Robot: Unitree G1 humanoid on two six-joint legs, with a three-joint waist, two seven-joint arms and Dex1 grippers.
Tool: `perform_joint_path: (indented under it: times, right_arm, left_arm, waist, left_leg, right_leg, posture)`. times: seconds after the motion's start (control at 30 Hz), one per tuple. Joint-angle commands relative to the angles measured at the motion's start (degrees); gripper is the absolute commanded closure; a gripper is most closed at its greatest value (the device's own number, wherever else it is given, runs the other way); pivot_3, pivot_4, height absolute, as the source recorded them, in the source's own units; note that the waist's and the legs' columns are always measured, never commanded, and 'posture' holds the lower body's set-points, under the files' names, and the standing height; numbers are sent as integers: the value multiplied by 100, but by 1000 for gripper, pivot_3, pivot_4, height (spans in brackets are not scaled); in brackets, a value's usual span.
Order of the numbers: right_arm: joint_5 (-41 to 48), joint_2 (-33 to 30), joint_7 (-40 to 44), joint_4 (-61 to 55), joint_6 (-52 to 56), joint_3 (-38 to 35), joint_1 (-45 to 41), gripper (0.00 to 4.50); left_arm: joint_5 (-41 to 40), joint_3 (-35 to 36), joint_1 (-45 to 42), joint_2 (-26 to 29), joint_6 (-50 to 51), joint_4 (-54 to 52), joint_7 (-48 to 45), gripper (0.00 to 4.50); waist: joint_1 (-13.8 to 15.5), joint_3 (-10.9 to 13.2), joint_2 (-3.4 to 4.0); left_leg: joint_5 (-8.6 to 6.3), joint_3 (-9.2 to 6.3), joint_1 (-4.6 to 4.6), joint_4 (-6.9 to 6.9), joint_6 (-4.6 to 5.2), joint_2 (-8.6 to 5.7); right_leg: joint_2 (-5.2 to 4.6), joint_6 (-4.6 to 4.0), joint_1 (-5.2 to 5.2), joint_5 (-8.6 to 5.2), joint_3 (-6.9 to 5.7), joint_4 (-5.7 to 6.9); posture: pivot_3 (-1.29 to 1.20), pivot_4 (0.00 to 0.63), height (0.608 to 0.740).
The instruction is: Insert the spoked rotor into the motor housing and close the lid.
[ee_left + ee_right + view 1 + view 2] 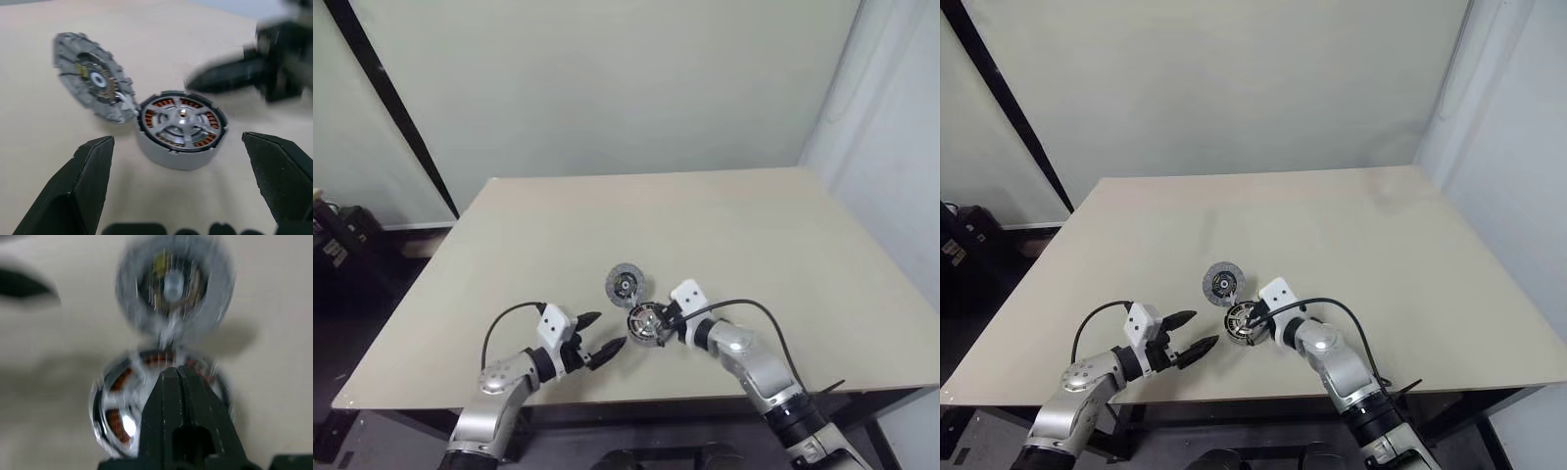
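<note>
The motor housing point(178, 149) is a grey puck on the table near the front edge. The spoked rotor point(182, 117) sits inside it, with copper coils showing between its spokes. The lid point(93, 78), a ribbed grey disc, stands tilted open and touches the housing's rim on the far side. My right gripper point(172, 374) is shut with nothing between its fingers, and its tips are over the housing's face. My left gripper point(607, 331) is open just left of the housing, its fingers point(83, 186) pointing at it from either side without touching it.
The beige table point(754, 255) stretches wide behind and to both sides of the parts. Its front edge runs close under both arms. A black cable point(754, 308) loops over my right forearm.
</note>
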Motion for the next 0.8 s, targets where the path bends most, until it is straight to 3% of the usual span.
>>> perform_joint_path:
  times: [0.03, 0.2, 0.3, 0.37, 0.47, 0.53, 0.67, 0.8]
  right_arm:
    - [-307, 67, -3, 419, -148, 41, -65, 4485]
    - [-235, 89, 88, 135, -208, -144, 5, 4485]
    - [21, 10, 331, -483, 60, -328, -37, 3939]
    - [100, -116, 516, -969, 328, -373, -107, 3254]
    - [-22, -524, 859, -1626, 878, -219, -311, 2185]
    - [-185, -984, 1269, -2102, 1164, 30, -540, 1482]
    - [-721, -1942, 2102, -2649, 1399, 691, -1205, 1469]
    - [-1217, -2402, 2788, -2663, 1388, 1380, -1748, 1469]
  left_arm:
    - [-71, 117, -20, 50, -27, -300, 16, 0]
    - [-68, 126, 28, 50, -14, -346, 43, 0]
    - [-114, 114, 34, 32, 82, -355, 39, 0]
    - [-191, 133, 6, 15, 331, -387, 100, 0]
    - [-317, 155, -61, 58, 719, -443, 94, 653]
    - [-397, 179, -123, 106, 1066, -474, 153, 1321]
    - [-356, 180, -349, 212, 1901, -447, 458, 2738]
    - [-182, 39, -541, 359, 2495, -412, 643, 4260]
  waist:
    - [1, -3, -3]
    - [4, -4, -4]
    - [13, -3, -3]
    - [21, -2, -3]
    - [47, -2, -4]
    - [62, -1, -4]
    - [90, 4, -11]
    - [89, 8, -24]
  left_leg:
    - [0, 0, 7, -1, 0, 0]
    - [-1, 1, 12, 4, -3, 6]
    - [0, 1, 8, 6, -2, 5]
    - [0, 0, 3, 6, -1, 2]
    - [-1, -1, 1, 5, -1, 2]
    - [-1, -1, 1, 6, -1, 4]
    - [-1, 2, -2, 11, -2, 4]
    - [-4, 4, -1, 12, -6, 7]
  right_leg:
    - [-1, 0, 4, 0, 2, 2]
    - [2, -1, 8, 0, 1, 8]
    - [2, 0, 6, 0, 1, 8]
    - [2, 0, 2, 0, 2, 7]
    - [1, 0, -1, 0, 1, 7]
    - [2, 0, -1, 0, -2, 7]
    - [0, 1, 2, 0, -9, 6]
    - [0, 1, 4, -1, -20, 4]
  posture:
    - [0, 0, 740]
    - [0, 0, 740]
    - [0, 0, 740]
    - [0, 0, 740]
    - [0, 0, 740]
    - [0, 0, 740]
    - [0, 0, 740]
    - [0, 0, 740]
